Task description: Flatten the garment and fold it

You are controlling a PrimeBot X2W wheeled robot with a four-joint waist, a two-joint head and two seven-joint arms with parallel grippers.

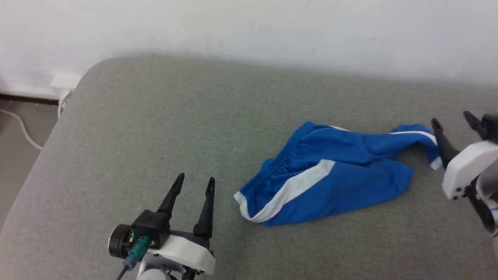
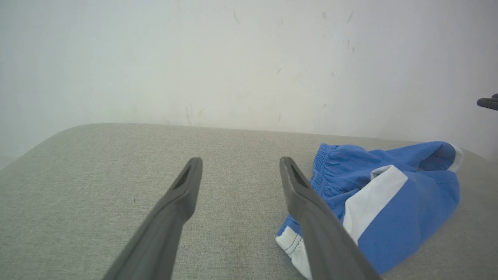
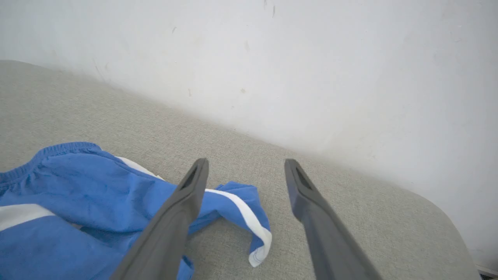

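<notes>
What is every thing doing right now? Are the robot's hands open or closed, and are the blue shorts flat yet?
blue shorts: crumpled, not flat, not folded, lying loose on the grey cushion.
left gripper: open, empty, beside the shorts and not touching them.
right gripper: open, empty, right by the end of one shorts leg.

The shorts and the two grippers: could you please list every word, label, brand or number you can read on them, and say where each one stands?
No text can be read.
The shorts: white stripes and trim, no legible word or logo.
The white hem: faint lines, probably stitching, too small to tell.
The left gripper and the right gripper: no lettering visible.
</notes>
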